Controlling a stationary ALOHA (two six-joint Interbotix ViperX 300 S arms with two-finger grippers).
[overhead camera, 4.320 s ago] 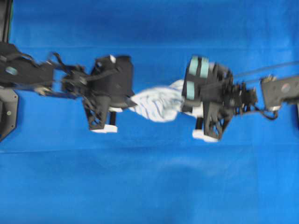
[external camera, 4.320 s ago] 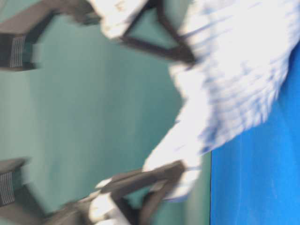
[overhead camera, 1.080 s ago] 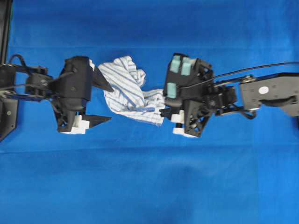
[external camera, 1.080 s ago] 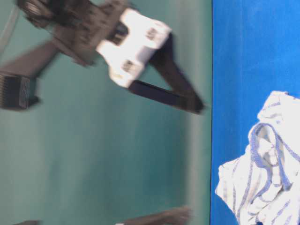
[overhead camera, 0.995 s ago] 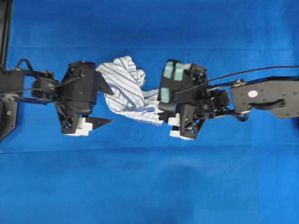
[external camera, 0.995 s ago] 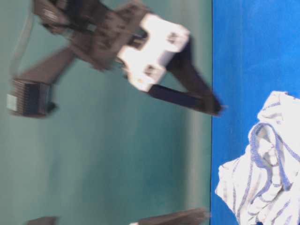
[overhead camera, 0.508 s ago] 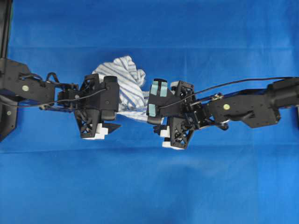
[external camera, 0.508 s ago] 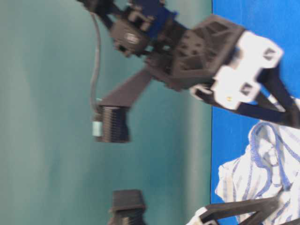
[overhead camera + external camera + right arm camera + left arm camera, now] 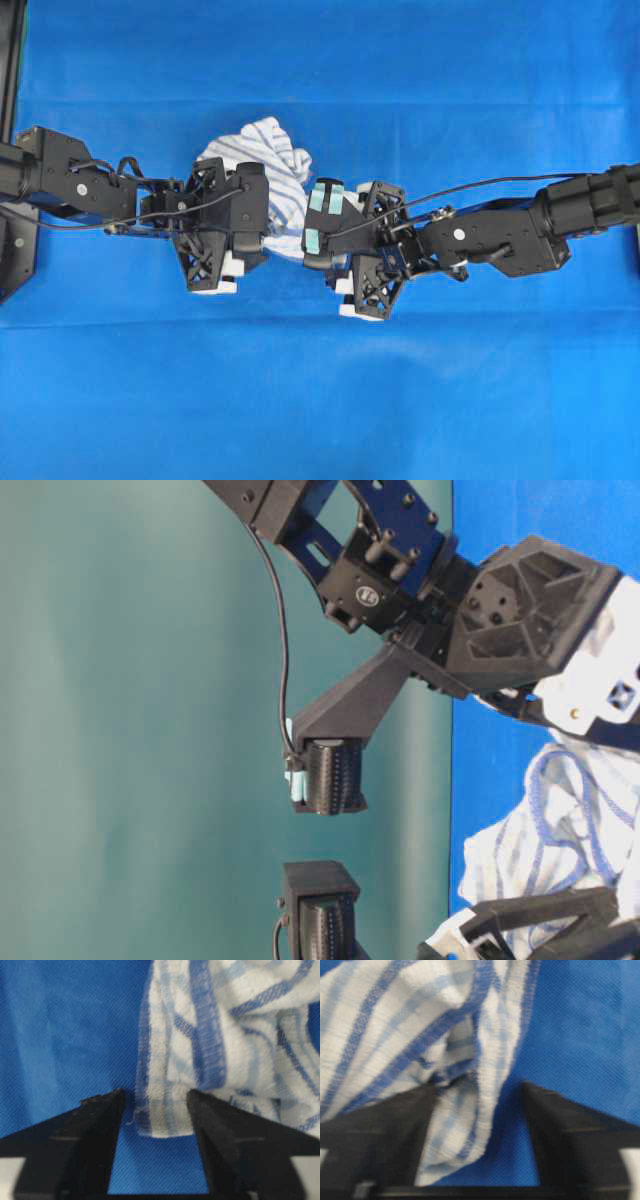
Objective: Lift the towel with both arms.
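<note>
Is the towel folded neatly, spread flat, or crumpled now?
Crumpled. The towel lies bunched in irregular folds on the blue cloth, its striped edges curling over each other.

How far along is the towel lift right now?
Done: left gripper and right gripper each straddle a fold of the towel.
In hand: both have their jaws around the cloth with gaps showing.
Left: pinch and raise; the towel lies crumpled on the blue table.

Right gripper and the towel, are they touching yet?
Touching. In the right wrist view a fold of the towel sits between the right gripper's jaws, pressed against one finger; blue cloth shows beside the other.
</note>
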